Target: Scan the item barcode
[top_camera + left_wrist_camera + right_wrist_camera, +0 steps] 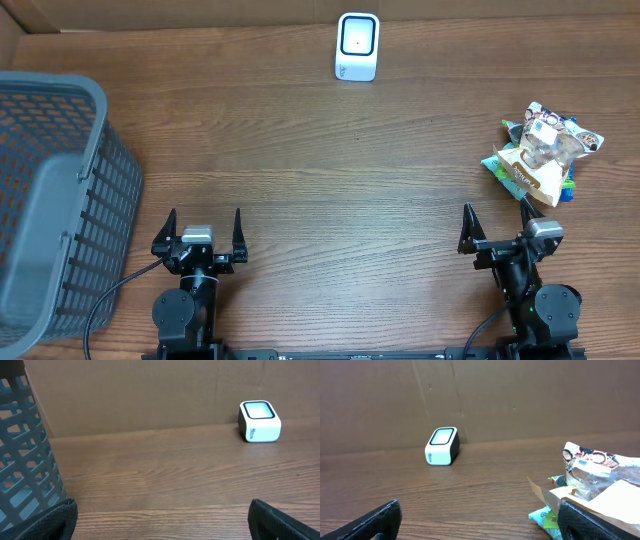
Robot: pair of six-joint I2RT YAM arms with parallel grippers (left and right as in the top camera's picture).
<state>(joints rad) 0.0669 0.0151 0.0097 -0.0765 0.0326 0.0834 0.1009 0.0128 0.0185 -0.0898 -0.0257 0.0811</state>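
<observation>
One grey basket (112, 190) at left, snack packets (540, 155) on table (330, 190), right

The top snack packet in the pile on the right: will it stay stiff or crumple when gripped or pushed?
The top snack packet looks like thin crinkled film, so it would probably flex and crumple. It seems puffy, likely light for its size. Resting loosely on other packets, it may slide off when pushed.
</observation>
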